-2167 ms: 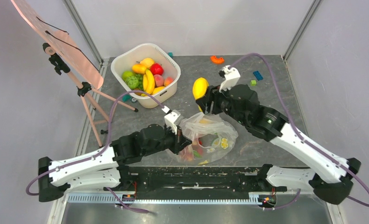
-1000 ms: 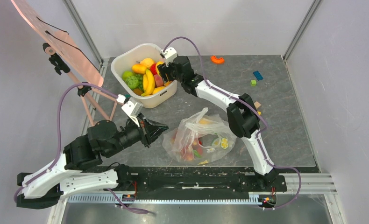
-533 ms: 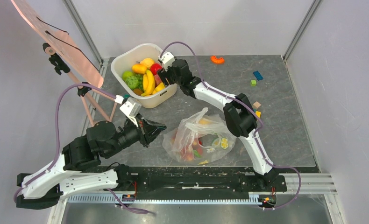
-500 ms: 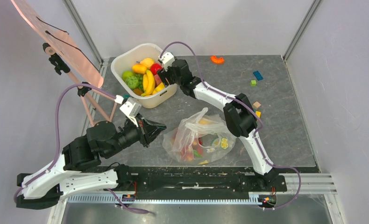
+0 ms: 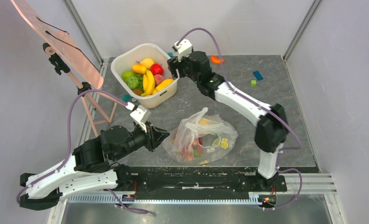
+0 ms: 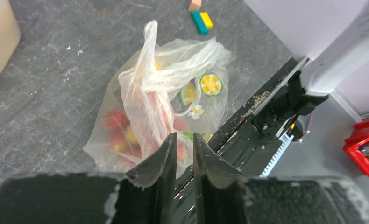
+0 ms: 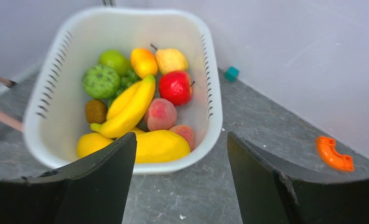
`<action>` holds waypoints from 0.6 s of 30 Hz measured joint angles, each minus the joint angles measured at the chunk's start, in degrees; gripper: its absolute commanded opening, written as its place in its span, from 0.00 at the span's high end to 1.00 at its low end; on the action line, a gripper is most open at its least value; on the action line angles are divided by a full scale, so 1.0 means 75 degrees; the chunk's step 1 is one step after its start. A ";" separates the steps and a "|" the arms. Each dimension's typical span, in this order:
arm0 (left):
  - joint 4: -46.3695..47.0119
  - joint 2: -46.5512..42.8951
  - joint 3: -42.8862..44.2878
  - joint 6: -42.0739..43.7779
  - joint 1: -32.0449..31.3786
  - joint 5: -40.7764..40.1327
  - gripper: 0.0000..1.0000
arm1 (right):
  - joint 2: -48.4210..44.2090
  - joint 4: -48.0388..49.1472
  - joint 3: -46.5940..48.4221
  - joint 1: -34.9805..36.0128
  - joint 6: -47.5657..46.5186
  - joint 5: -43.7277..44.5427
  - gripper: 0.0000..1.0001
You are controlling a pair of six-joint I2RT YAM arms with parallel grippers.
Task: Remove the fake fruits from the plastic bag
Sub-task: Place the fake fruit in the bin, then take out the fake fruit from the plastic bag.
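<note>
Hovering nearly pinched shut and empty, the left fingers [image 6: 161, 158] point at the plastic bag [image 6: 147, 88], which lies mid-frame on the tabletop [image 6: 56, 70] with the fake fruits [image 6: 115, 120] inside. The right fingers [image 7: 103, 177] gape wide and empty over the white tub [image 7: 213, 93] at upper left. The risk: a lone left grab snags only film and drags the bag toward the near edge.

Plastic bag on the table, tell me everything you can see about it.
The plastic bag is thin, clear and crinkly, slumped on the grey table near its front edge. Its handles are bunched, one sticking up. Red and yellow fruits and citrus-slice shapes show through. The left gripper hovers well above it, not touching it.
</note>
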 measured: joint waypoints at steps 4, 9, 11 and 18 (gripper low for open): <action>0.0143 -0.0105 -0.0624 -0.0061 0.0000 0.0003 0.69 | -0.1993 0.0041 -0.1562 0.0000 0.0370 0.0181 0.29; 0.0233 -0.0093 -0.0924 -0.0166 0.0000 -0.0035 0.65 | -0.3969 -0.0082 -0.3687 0.0000 0.0938 0.0274 0.34; 0.0268 -0.0073 -0.0976 -0.0192 0.0003 -0.0099 0.65 | -0.4540 -0.0312 -0.4424 0.0000 0.1134 0.0259 0.38; 0.0428 0.0356 -0.1157 -0.0428 0.0015 -0.0737 0.69 | -0.6490 -0.1367 -0.6502 0.0160 0.1725 -0.0073 0.41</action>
